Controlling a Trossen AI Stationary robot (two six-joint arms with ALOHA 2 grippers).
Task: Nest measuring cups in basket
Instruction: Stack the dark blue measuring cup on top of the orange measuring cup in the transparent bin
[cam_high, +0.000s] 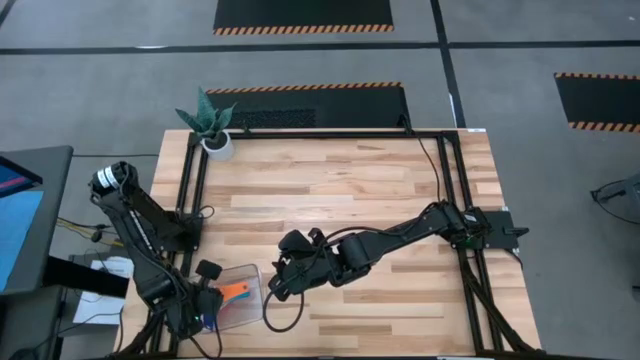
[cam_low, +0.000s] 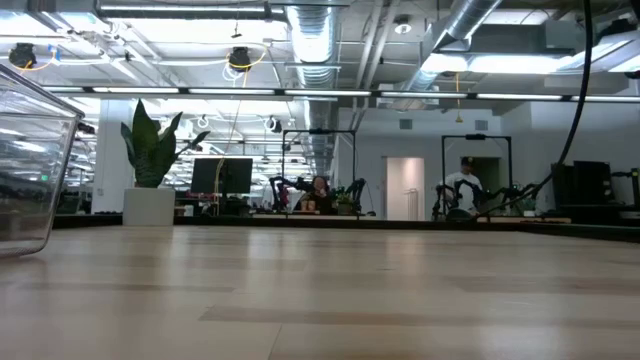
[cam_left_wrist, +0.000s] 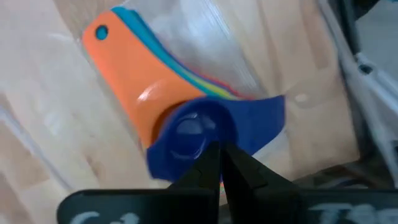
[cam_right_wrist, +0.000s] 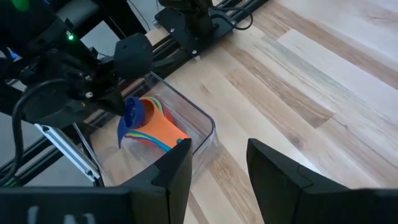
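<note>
top cup (cam_left_wrist: 134, 87): orange;
small cup (cam_left_wrist: 193, 134): dark blue;
basket (cam_right_wrist: 202, 121): clear;
table (cam_high: 350, 190): pale wood planks;
pot (cam_high: 217, 145): white

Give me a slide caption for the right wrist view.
Left gripper lowers a dark blue cup onto nested cups in the basket.

No legible text, labels or nos. anywhere.

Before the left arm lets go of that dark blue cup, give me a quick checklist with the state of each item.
1. Left pincer shut on dark blue cup: ok.
2. Dark blue cup above the nested stack: ok.
3. Stack inside the basket: ok.
4. Dark blue cup fully seated in the stack: cannot tell.
5. Right pincer open, empty, outside the basket: ok.
</note>
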